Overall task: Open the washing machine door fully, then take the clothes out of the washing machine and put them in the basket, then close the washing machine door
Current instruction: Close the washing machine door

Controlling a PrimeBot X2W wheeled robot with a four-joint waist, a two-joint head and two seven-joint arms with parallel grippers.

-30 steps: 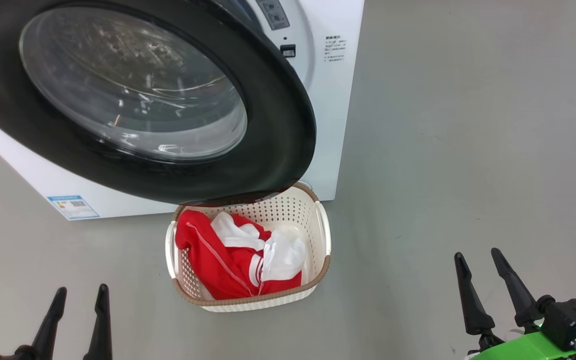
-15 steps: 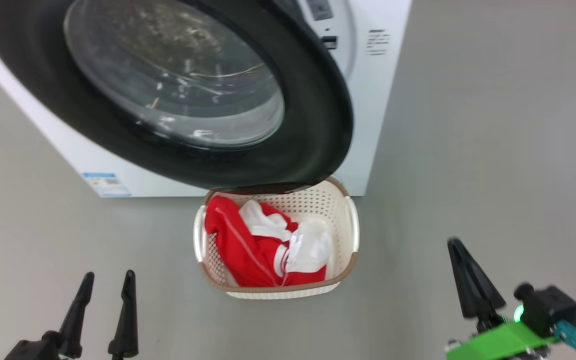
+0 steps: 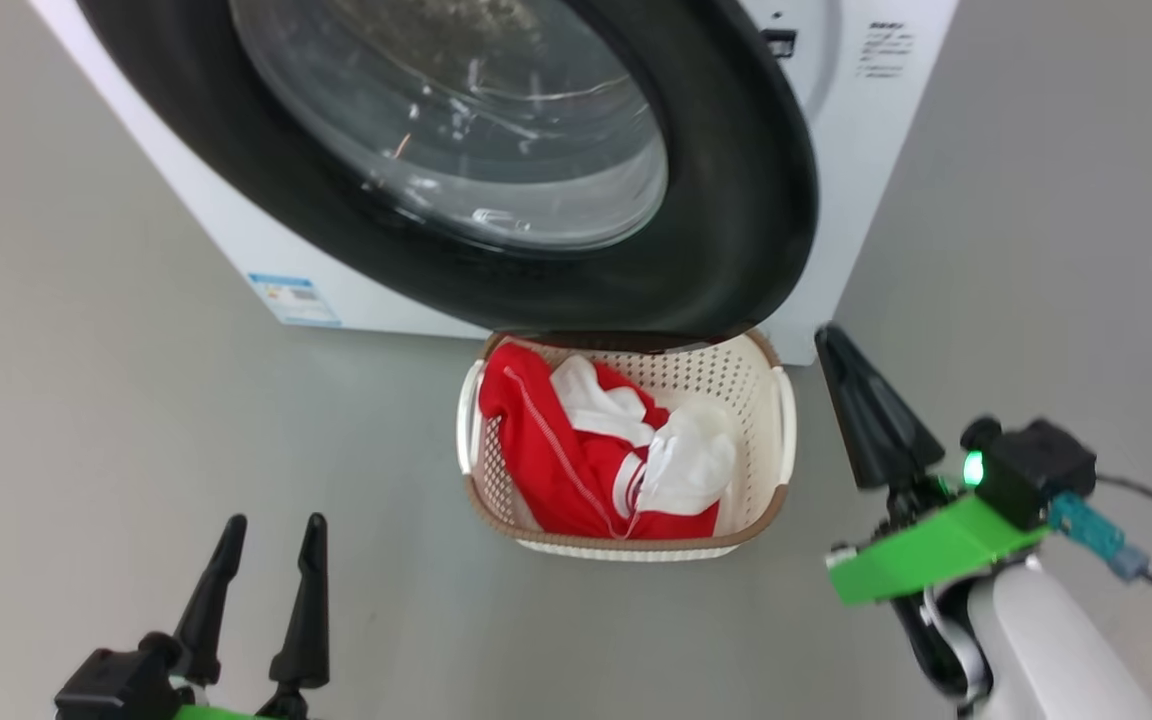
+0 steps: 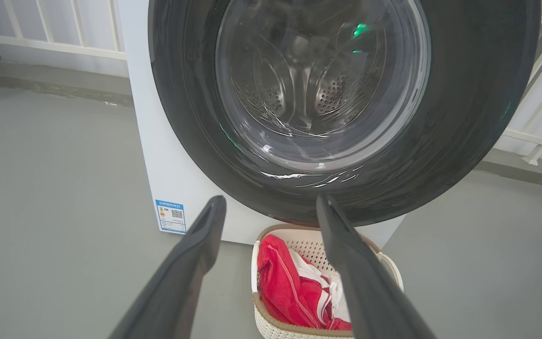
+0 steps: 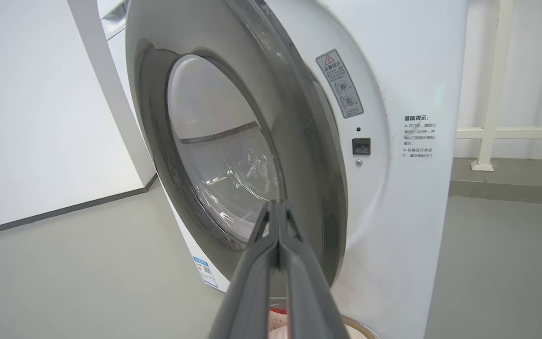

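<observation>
- Now the clothes (image 3: 576, 460) lie as a red heap with white panels in the basket (image 3: 716, 375), which stands on the floor (image 3: 86, 400) at 6 o'clock under the washing machine door (image 3: 736, 200), up against the washing machine (image 3: 866, 180).
- The door stands swung out from the white front, its free edge at 3 o'clock in the head view. Through the glass in the left wrist view the drum shows no red.
- What has just changed: the right claw (image 3: 829, 340), spread apart a second ago, has snapped shut with its two fingers pressed flat together on nothing. It has also risen from the low corner to 3 o'clock of the basket, tip just beside the door's lower edge.
- The whole head view has slid sideways too, which is the camera turning; the basket and machine have not moved.
- My reading: unloading is done, and the shut claw is being made into a blunt pusher to swing the door closed, the last step.
- The left claw (image 3: 276, 525) hangs at 7 o'clock of the basket, fingers wide apart and empty.
- Count: one door, one machine, one basket, two claws, one blue label (image 3: 294, 298). The heap may be one garment or several; I cannot tell.
</observation>
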